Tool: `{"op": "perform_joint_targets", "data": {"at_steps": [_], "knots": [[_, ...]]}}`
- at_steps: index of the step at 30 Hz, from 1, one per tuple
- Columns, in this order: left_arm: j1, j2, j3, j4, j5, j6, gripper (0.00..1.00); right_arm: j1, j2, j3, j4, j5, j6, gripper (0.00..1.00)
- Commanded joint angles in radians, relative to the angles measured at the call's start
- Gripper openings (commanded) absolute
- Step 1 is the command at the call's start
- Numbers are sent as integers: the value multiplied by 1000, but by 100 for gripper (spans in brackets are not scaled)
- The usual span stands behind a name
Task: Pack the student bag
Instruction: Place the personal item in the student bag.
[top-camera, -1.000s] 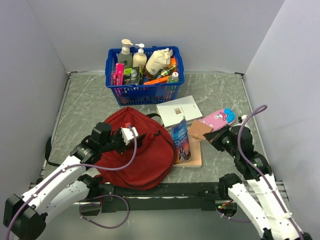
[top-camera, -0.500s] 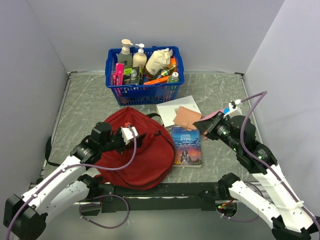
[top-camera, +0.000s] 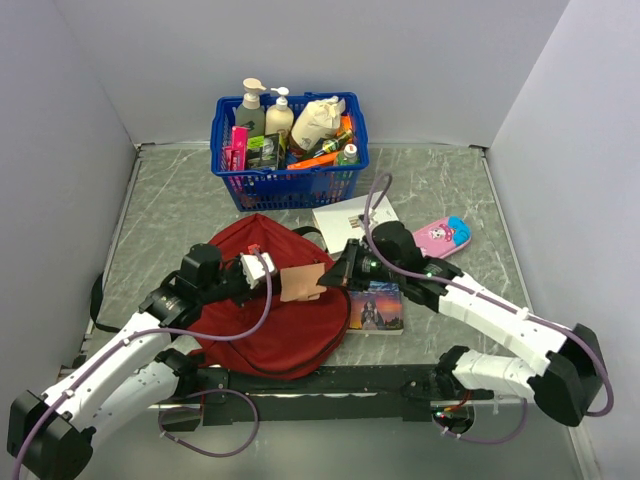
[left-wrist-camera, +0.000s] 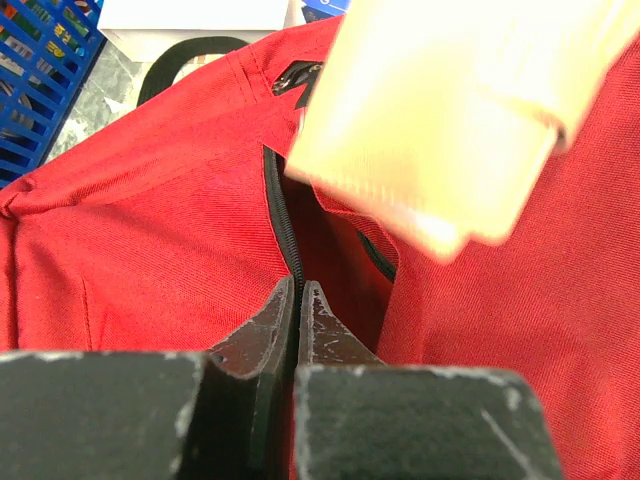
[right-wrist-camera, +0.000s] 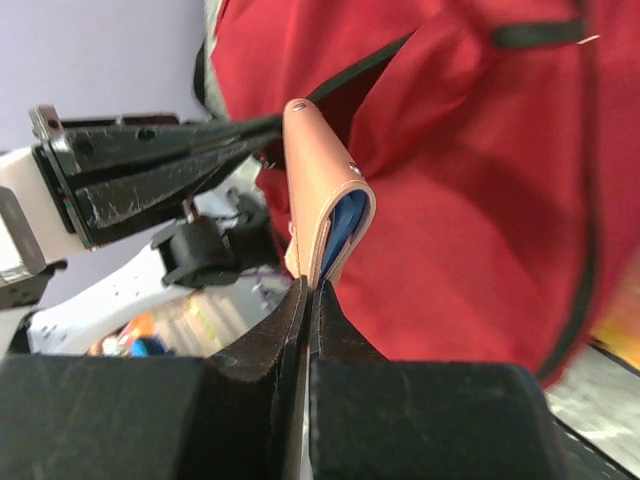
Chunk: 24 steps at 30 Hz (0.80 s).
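Student bag (top-camera: 300, 322): left claw (left-wrist-camera: 298, 292) pinched shut, seemingly on zipper edge (left-wrist-camera: 283, 225); right claw (right-wrist-camera: 308, 288) clamps tan pouch (right-wrist-camera: 312, 170) over it.

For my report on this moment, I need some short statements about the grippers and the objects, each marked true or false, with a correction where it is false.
1. The right gripper is shut on a tan notebook above the student bag. True.
2. The left gripper is open. False: its jaws are shut on the student bag at the zipper edge.
3. Pump bottles stand in the blue basket. True.
4. The pink pencil case lies in the blue basket. False: it lies on the table, apart from the basket.
5. A paperback lies flat beside the student bag. True.
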Motion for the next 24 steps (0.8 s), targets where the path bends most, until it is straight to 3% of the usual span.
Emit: {"op": "perform_joint_targets", "data": {"at_steps": [1,6,15,20,24], "knots": [[4,-24,10,63,27,-12,2,13,38,-57,239,-117,61,0],[4,-30,8,65,34,-9,2,8,113,-88,353,-208,87,0],[4,-37,16,43,53,6,2,3,286,-55,353,-269,103,0],[4,-36,19,25,79,14,2,-1,343,-84,413,-225,173,0],[4,-34,24,0,117,22,2,-1,372,-94,564,-165,247,0]]}}
